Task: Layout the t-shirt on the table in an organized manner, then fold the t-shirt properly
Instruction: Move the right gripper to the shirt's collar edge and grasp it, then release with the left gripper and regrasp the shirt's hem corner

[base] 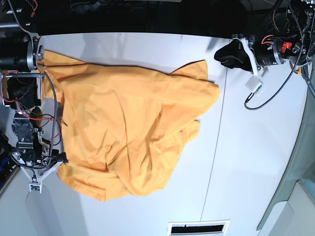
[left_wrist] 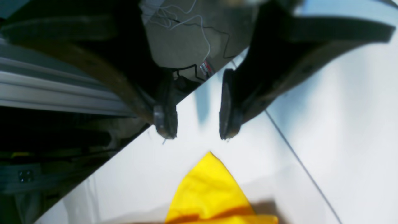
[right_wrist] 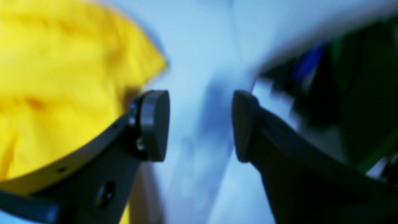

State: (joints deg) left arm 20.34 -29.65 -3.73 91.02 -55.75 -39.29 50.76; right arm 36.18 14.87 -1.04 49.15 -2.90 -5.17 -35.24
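Both pincers apparently clear t-shirt (base: pixel 128 128)

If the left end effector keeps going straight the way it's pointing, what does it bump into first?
Probably the pointed corner of the orange-yellow cotton t-shirt, lying just ahead of the open left end effector on the white tabletop; depth is unclear, so it might touch bare table first.

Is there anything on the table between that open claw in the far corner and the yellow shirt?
No. In the left wrist view only bare white table lies between the left gripper and the t-shirt tip.
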